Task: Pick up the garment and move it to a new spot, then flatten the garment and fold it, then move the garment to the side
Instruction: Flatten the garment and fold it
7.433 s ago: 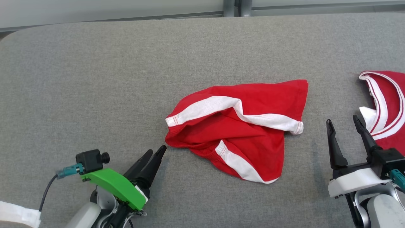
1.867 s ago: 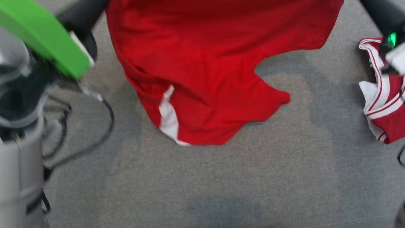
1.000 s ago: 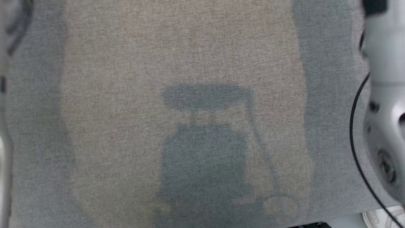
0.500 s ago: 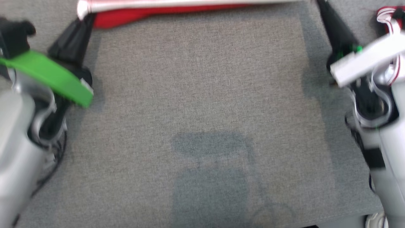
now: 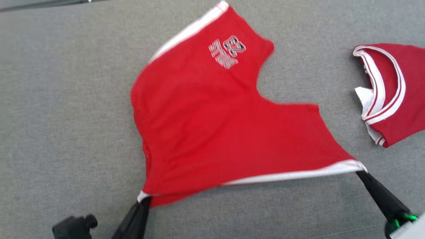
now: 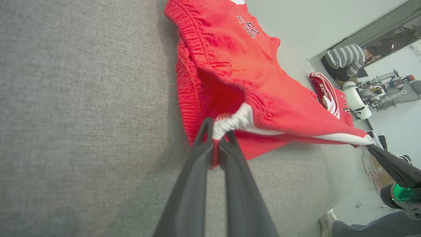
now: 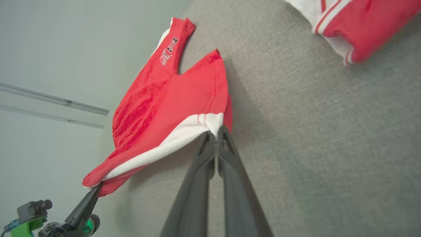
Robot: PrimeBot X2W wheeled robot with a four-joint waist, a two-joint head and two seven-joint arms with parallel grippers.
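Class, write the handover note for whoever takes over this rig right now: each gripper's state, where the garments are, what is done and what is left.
Left gripper: shut on the waistband corner of the red shorts, at the white stripe.
Right gripper: shut on the leg-hem end of the same stripe, which is pulled taut between the two.
Shorts: spread open on the grey table, near edge apparently lifted, printed leg farthest away.
Red jersey: lies apart, to the right.
Done: shorts picked up and spread out.
Left: lay the near edge down, release, smooth, fold, move aside.

Red shorts [image 5: 212, 122] carry a printed 23 over illegible lettering.
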